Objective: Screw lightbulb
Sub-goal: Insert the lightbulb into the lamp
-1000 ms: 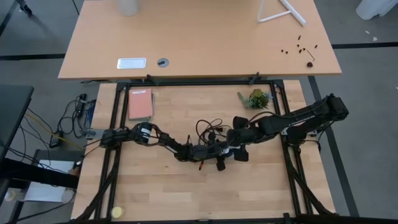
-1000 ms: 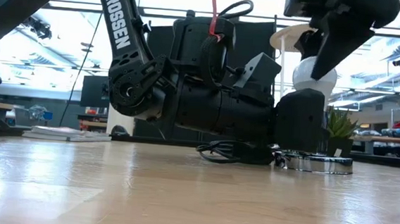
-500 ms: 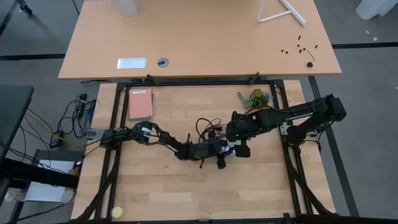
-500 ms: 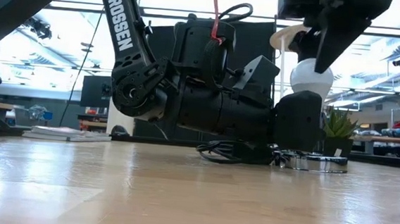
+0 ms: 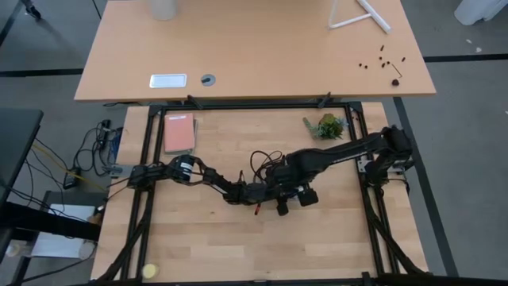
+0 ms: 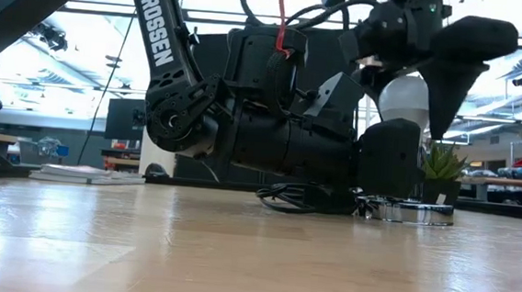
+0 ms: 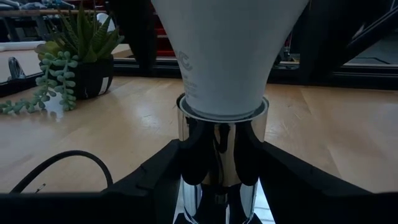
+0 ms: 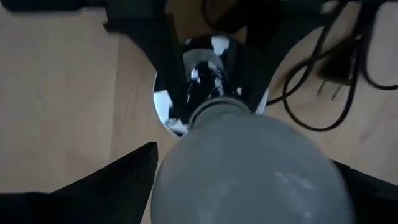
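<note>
The white lightbulb [image 6: 407, 96] stands upright with its base in the chrome socket [image 7: 217, 155], whose round disc [image 6: 408, 212] rests on the table. My left gripper [image 7: 219, 180] lies level on the table, shut on the socket's stem. My right gripper [image 8: 244, 155] hangs over the lightbulb [image 8: 249, 174], pointing straight down and open, with one finger on each side of the glass. In the high view the right arm [image 5: 341, 155] hides the bulb. My left gripper pinches the socket's chrome stem [image 7: 214, 168] between its two fingers, just under the bulb's neck. It comes in level from the table's left side. The socket stands upright on the table. My right gripper's fingers [image 8: 130, 180] flank the bulb; whether they touch it, I cannot tell.
A black cord [image 5: 266, 163] with its plug [image 8: 329, 87] loops on the table just behind the socket. A small potted plant [image 5: 325, 125] stands at the far right and a pink book [image 5: 178, 133] at the far left. A yellow ball [image 5: 149, 271] lies at the near left corner.
My right gripper has moved a little down, over the lightbulb. It has tipped from a slant to pointing straight down and rolled about its own axis. The lightbulb, the socket and my left gripper have stayed in place.
</note>
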`<action>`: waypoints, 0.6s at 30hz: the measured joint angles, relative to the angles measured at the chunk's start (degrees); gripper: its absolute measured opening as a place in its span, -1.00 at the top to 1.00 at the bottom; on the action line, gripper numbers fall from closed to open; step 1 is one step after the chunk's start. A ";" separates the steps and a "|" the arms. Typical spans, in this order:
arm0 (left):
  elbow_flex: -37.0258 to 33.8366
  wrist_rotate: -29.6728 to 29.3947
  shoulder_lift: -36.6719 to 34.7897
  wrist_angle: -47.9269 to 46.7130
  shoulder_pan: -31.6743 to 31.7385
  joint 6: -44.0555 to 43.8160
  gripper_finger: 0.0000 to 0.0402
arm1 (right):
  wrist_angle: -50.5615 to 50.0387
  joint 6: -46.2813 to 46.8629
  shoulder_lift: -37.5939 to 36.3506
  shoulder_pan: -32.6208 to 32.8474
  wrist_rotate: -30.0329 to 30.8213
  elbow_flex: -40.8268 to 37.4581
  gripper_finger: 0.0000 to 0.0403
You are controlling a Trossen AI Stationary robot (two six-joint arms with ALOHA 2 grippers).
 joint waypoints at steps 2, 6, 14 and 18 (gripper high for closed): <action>0.00 0.02 0.00 -0.03 0.00 0.02 0.00 | -0.12 -0.56 0.74 0.00 0.02 -0.11 -0.72; 0.00 0.01 0.00 -0.20 -0.25 0.13 0.00 | 1.06 -1.61 0.89 0.02 0.20 -0.85 -0.72; 0.02 -0.11 0.00 -0.46 -0.42 0.15 0.00 | 2.38 -1.65 0.67 0.04 0.33 -1.01 -0.50; 0.04 -0.11 0.00 -0.92 -0.44 0.13 0.00 | 2.61 -0.03 0.67 0.00 0.37 -1.03 -0.27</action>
